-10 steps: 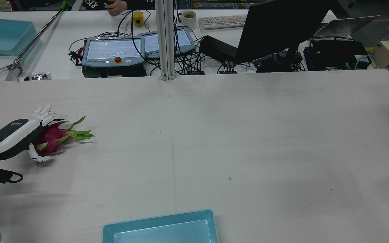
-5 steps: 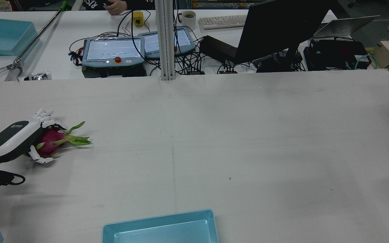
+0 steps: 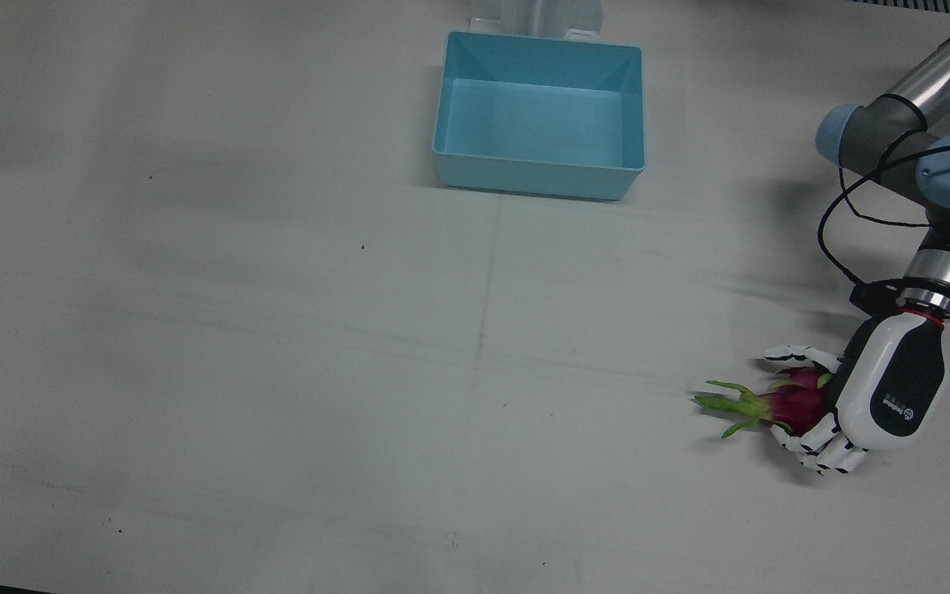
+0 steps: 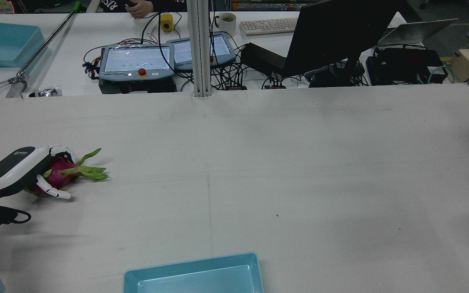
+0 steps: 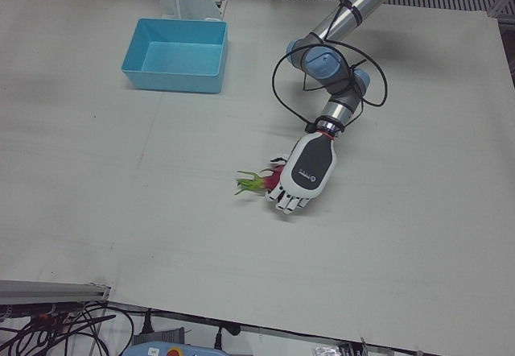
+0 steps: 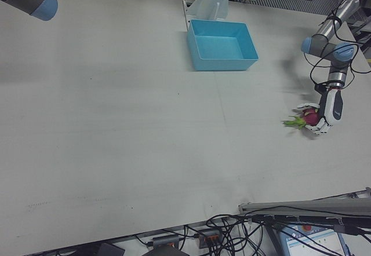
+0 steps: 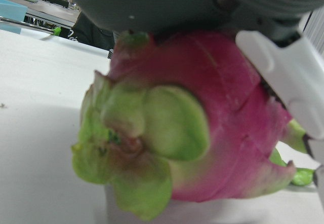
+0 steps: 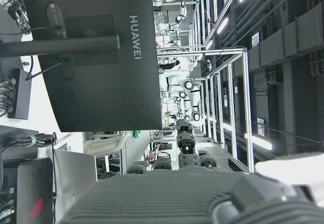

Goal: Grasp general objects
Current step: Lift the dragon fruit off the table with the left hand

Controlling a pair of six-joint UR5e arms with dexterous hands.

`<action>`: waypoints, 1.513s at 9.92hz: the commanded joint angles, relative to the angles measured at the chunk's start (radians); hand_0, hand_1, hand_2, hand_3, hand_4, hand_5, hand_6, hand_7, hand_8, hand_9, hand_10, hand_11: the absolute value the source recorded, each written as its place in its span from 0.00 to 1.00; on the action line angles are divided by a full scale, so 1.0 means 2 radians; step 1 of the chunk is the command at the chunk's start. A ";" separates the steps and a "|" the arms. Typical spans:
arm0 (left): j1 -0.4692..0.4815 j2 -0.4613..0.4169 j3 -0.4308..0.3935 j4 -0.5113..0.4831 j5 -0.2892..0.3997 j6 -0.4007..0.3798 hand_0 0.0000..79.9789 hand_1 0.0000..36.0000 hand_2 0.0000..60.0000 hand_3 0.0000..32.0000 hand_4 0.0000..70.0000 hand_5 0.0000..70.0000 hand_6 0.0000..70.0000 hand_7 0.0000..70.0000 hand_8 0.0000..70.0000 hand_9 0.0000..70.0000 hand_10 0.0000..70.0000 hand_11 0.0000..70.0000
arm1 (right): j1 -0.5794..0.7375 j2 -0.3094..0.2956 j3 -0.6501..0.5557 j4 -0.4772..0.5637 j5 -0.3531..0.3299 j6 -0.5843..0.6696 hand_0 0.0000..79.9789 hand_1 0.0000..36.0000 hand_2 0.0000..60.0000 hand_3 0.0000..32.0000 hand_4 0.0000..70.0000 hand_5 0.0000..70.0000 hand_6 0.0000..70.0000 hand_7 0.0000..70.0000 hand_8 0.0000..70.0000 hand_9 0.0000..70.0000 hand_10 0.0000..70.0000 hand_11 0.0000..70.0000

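Observation:
A pink dragon fruit (image 3: pixel 797 402) with green leaf tips lies on the white table near its left edge. My left hand (image 3: pixel 887 396) lies over it, palm down, fingers (image 3: pixel 825 450) and thumb curled around its body. The fruit rests on the table top. In the rear view the fruit (image 4: pixel 57 176) pokes out from under the hand (image 4: pixel 18 167), leaf tips pointing right. The left hand view shows the fruit (image 7: pixel 202 122) pressed under the palm. My right hand (image 8: pixel 202 198) shows only as a grey edge in its own view, raised, facing a monitor.
An empty blue bin (image 3: pixel 537 177) stands at the robot's side of the table, centre; it also shows in the rear view (image 4: pixel 193 264). Behind the far table edge are teach pendants (image 4: pixel 136 61), cables and a black monitor (image 4: pixel 332 36).
The left hand's fingers went from stretched out over the fruit to curled down around it. The hand and fruit shifted slightly toward the robot, the fruit also to the view's left.

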 commanded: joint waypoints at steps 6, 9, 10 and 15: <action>-0.001 -0.002 -0.061 0.050 0.002 -0.001 0.63 0.10 0.27 0.00 0.57 1.00 1.00 1.00 1.00 1.00 1.00 1.00 | 0.000 0.000 0.001 0.000 0.000 0.000 0.00 0.00 0.00 0.00 0.00 0.00 0.00 0.00 0.00 0.00 0.00 0.00; -0.002 -0.002 -0.083 0.056 0.005 -0.005 0.66 0.09 0.32 0.00 0.81 1.00 1.00 1.00 1.00 1.00 1.00 1.00 | 0.000 0.000 0.000 0.000 0.000 0.000 0.00 0.00 0.00 0.00 0.00 0.00 0.00 0.00 0.00 0.00 0.00 0.00; -0.003 -0.005 -0.098 0.072 0.008 -0.007 0.65 0.12 0.49 0.00 0.83 1.00 1.00 1.00 1.00 1.00 1.00 1.00 | 0.000 0.000 0.001 0.000 -0.001 0.000 0.00 0.00 0.00 0.00 0.00 0.00 0.00 0.00 0.00 0.00 0.00 0.00; -0.005 -0.064 -0.108 0.130 0.077 -0.070 0.62 0.15 0.82 0.00 0.92 1.00 1.00 1.00 1.00 1.00 1.00 1.00 | 0.000 0.000 0.001 0.000 0.000 0.000 0.00 0.00 0.00 0.00 0.00 0.00 0.00 0.00 0.00 0.00 0.00 0.00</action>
